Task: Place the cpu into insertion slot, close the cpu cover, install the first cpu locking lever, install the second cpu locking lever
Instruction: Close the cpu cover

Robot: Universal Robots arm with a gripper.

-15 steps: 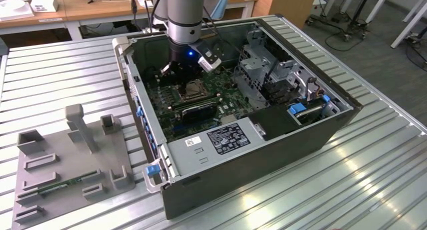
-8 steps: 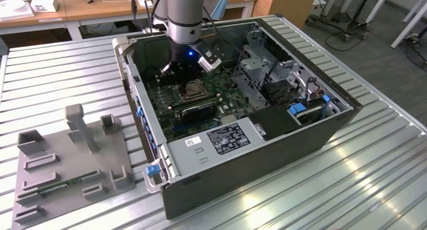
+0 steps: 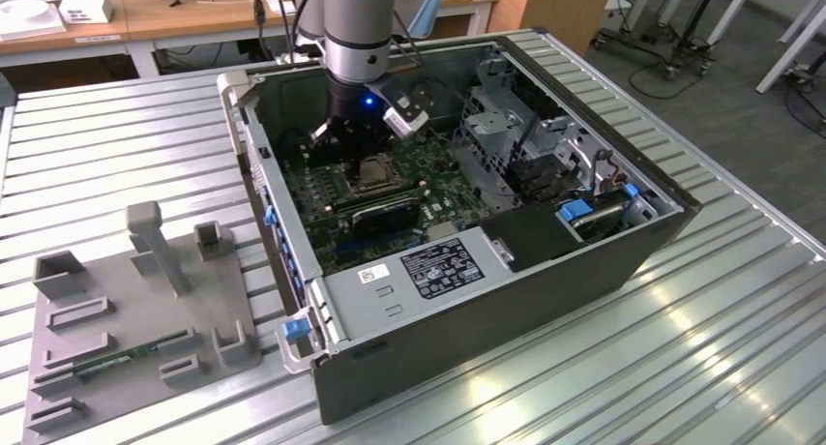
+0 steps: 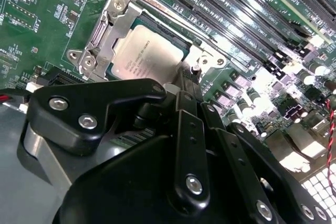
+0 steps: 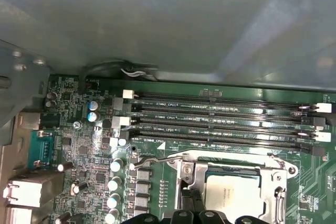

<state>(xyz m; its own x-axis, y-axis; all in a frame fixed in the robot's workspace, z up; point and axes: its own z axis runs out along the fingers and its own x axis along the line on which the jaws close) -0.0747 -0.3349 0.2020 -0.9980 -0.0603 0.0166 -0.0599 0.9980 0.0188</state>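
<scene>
Looking at the exterior view, I have the arm in the upper centre of the frame, reaching into the open computer case (image 3: 555, 290) on the slatted desk (image 3: 722, 368). The pincer (image 3: 359, 140) hangs just above the insertion slot (image 3: 374, 177), a little left of centre in the frame.

In both wrist views the cpu (image 4: 149, 51) (image 5: 231, 192) lies flat in the slot. The cpu cover (image 4: 107, 32) lies down around it, and the chip top shows through the cut-out. Seating and cover look done.

In the second wrist view the pincer (image 4: 182, 74) has its fingertips pressed together, with nothing I can make out between them. The tip sits at the socket edge, just beside the cover's rim.

In the first wrist view a thin wire locking lever (image 5: 157, 158) runs along the socket side nearest the memory slots (image 5: 220, 119). Latched or not, I can't tell.

My read is that the step in hand is lever work. To do it well:
- I'd bear on the wire alone, never on the cover or chip.
- I'd push slow and steady along the lever's arc.
- I'd let it slip sideways under its catch rather than force it straight down.
- I'd keep the fingers clear of the memory slots and the small capacitors (image 5: 113, 184) close by.
</scene>
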